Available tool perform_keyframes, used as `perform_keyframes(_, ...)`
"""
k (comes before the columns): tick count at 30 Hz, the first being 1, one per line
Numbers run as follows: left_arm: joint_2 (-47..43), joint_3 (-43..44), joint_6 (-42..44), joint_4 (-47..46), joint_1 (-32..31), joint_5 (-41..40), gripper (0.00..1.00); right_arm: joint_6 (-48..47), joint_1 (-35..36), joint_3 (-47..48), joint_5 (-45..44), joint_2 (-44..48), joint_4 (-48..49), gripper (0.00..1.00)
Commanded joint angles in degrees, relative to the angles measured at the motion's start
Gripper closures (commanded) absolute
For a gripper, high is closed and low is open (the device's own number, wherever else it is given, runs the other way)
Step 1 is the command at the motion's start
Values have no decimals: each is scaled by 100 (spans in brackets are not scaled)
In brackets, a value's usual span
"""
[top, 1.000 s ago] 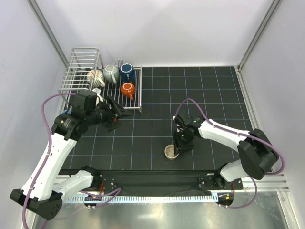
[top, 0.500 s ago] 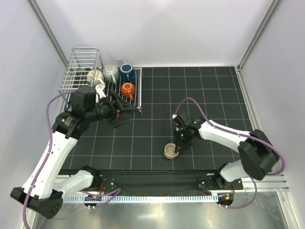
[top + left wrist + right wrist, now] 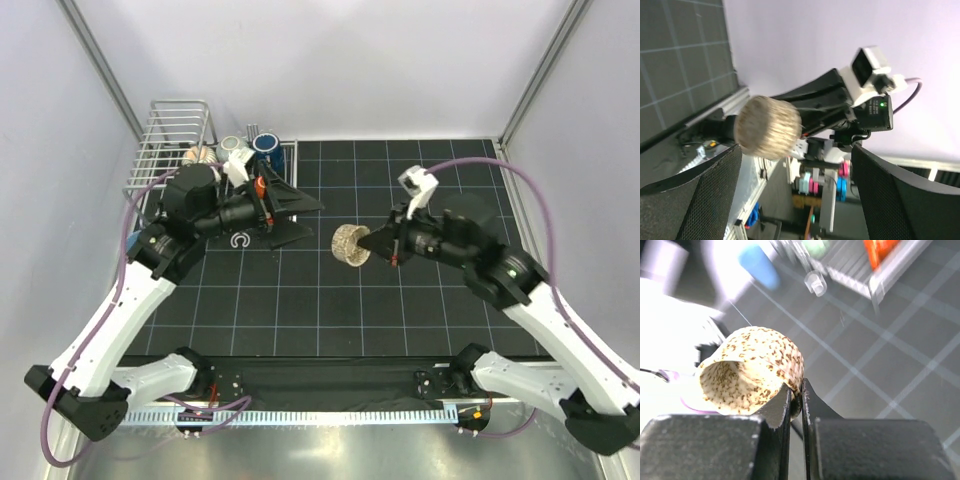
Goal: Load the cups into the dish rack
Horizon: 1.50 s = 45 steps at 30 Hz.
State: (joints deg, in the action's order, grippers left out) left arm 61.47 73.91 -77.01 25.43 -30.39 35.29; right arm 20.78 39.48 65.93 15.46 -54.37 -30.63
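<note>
At the tips of right gripper (image 3: 796,396), clamped on its rim wall (good hold) up off the table (image 3: 430,310), tan speckled cup (image 3: 752,369) looks light, rigid, chippable, probably slippery; just beyond, left gripper (image 3: 312,220) gapes wide, dish rack (image 3: 178,104) farther behind it.

bright even light, soft shadows; right wrist view: white glare left, blurred background; left wrist view: blurred cup (image 3: 767,127).
</note>
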Motion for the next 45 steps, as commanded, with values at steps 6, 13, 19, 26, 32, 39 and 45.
perform_keyframes(6, 488, 607, -226, -1584, -994, 365, 12, -477, -29, 368, 185, 1059, 1077, 96)
perform_keyframes(13, 787, 633, -534, -2235, -1381, 470, 11, -592, -29, 114, 220, 1481, 1252, 96)
perform_keyframes(19, 1129, 695, -815, -2656, -1707, 575, 10, -671, -29, 52, 203, 1578, 1288, 96)
perform_keyframes(26, 1359, 853, -842, -2701, -1900, 628, 10, -864, -37, 25, -34, 1710, 1253, 96)
perform_keyframes(32, 1420, 880, -921, -2780, -1944, 690, 12, -1084, -29, -45, -403, 1860, 1156, 96)
perform_keyframes(39, 1569, 880, -1167, -2974, -2137, 497, 13, -1102, -29, -107, -702, 1913, 1173, 96)
perform_keyframes(45, 1719, 836, -1369, -3263, -2296, 426, 13, -1172, -29, -133, -913, 1912, 1209, 96)
